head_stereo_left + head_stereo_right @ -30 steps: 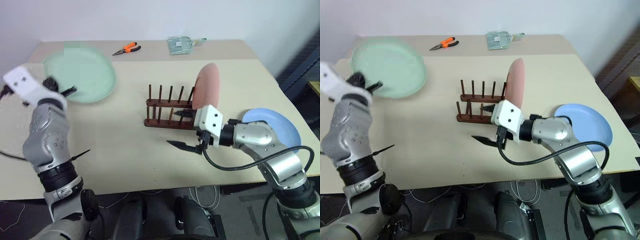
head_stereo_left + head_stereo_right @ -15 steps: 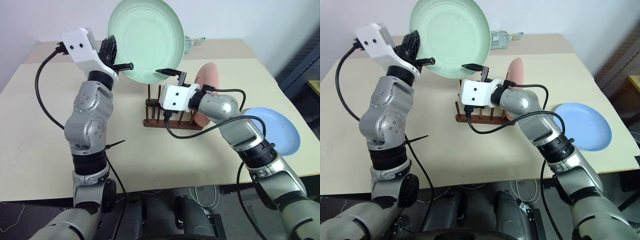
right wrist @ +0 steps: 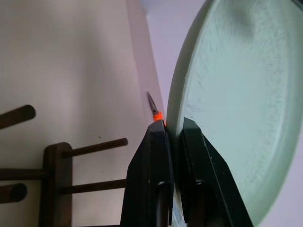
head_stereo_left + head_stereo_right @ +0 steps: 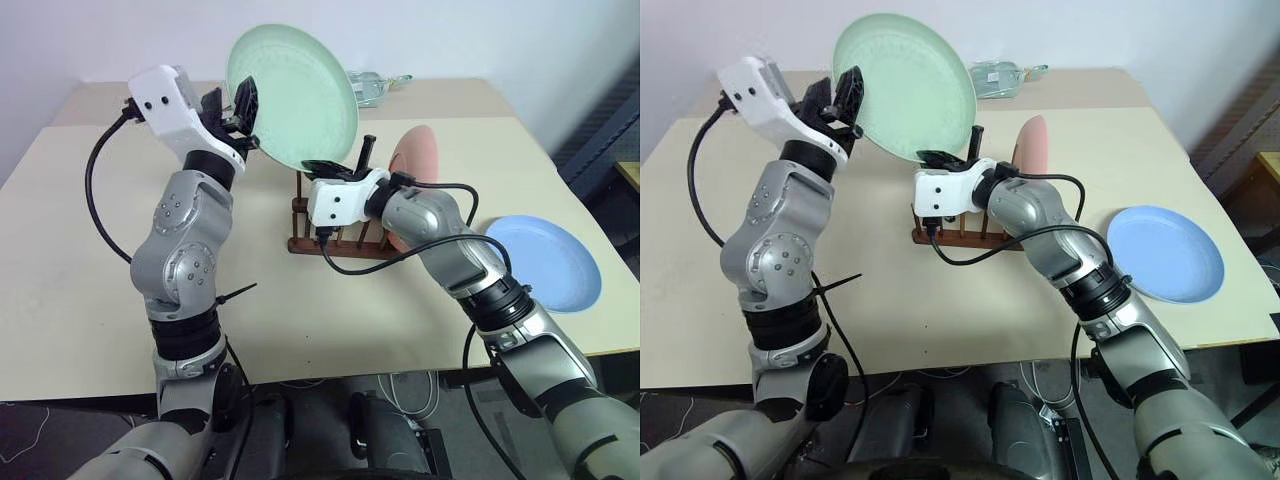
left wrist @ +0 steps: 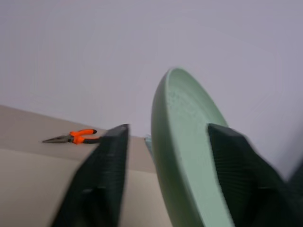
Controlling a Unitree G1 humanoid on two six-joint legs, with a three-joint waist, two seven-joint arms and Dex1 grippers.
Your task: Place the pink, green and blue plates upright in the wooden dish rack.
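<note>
The green plate (image 4: 292, 95) is held up in the air above the wooden dish rack (image 4: 335, 222), standing almost on its edge. The right hand (image 3: 171, 137) is closed on the lower rim of this plate, with one finger on each face of it. The left hand (image 5: 163, 156) is at the plate's other side; its two fingers stand spread apart, one on each side of the rim, and do not press on it. The rack stands near the middle of the beige surface (image 4: 80, 250). The pink plate (image 4: 420, 160) is already upright at the right end of the rack. The blue plate (image 4: 545, 262) lies flat on the surface, well apart from the rack, on the robot's right. An orange plier (image 5: 71, 137) lies on the far part of the surface, behind the left hand.
</note>
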